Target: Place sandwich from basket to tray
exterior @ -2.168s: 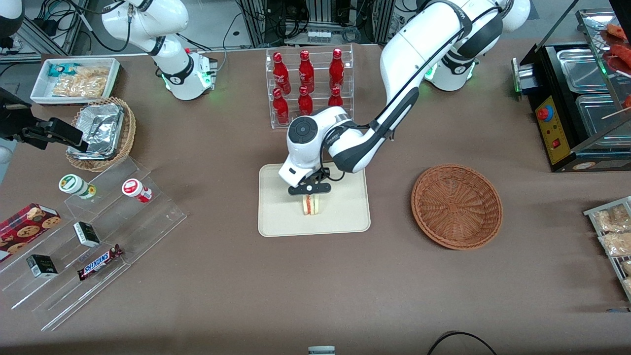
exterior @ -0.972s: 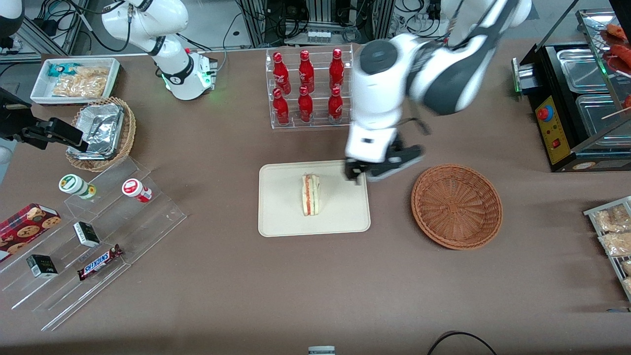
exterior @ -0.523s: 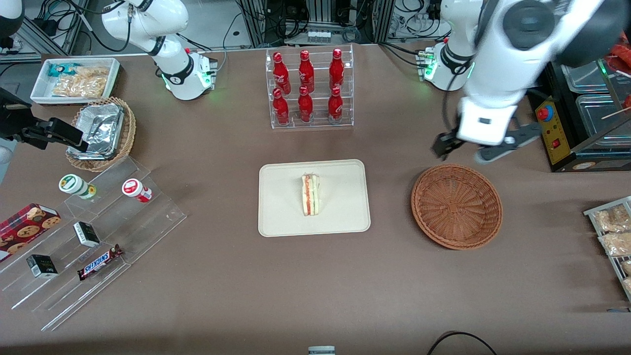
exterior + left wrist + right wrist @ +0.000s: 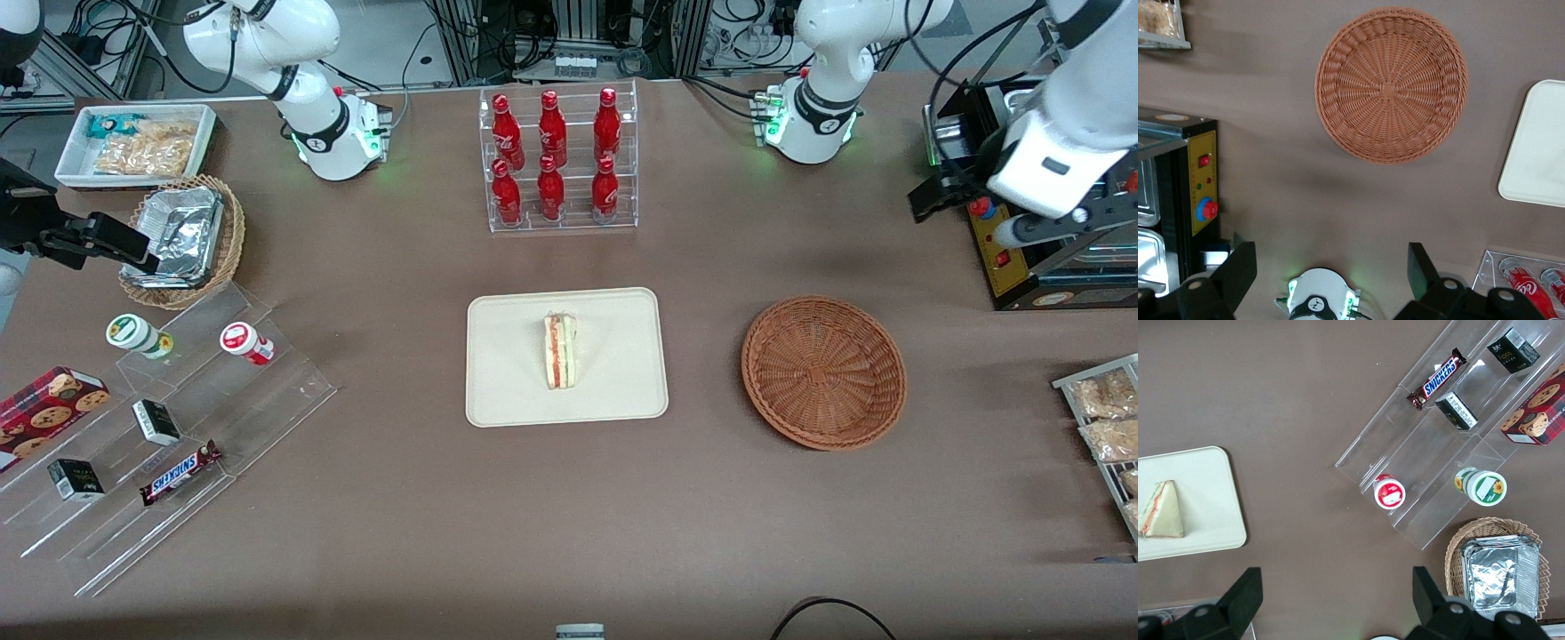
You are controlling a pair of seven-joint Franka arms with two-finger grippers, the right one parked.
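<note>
The sandwich [image 4: 561, 350] is lying on the tray [image 4: 507, 391], roughly at its middle, with the striped pink, orange and green cut edge facing up and its pointed end away from the rack of red bottles [image 4: 556, 156]; the right wrist view is also showing the sandwich [image 4: 1162, 512] resting flat on the tray [image 4: 1211, 520], well inside the rim. The basket [image 4: 824, 372] is sitting on the brown table [image 4: 569, 516] beside the tray, toward the working arm's end, apart from the tray and with nothing in it; the left wrist view is looking straight down into the basket [image 4: 1391, 85] and is showing only bare weave, with a corner of the tray [image 4: 1541, 160] visible beside it. The gripper [image 4: 965, 216] is hanging raised above the table at the working arm's end, over the black appliance with the yellow panel and red button [image 4: 1000, 240], well apart from both the basket and the tray, and farther from the front camera than the basket. Its fingers [image 4: 1238, 267] are spread wide with nothing between them, the released state being plain in the left wrist view, where the gripper [image 4: 1328, 270] is framing only table and the arm's base. Toward the parked arm's end, a clear stepped stand [image 4: 178, 427] is holding small snack items, among them a Snickers bar [image 4: 180, 473].
</note>
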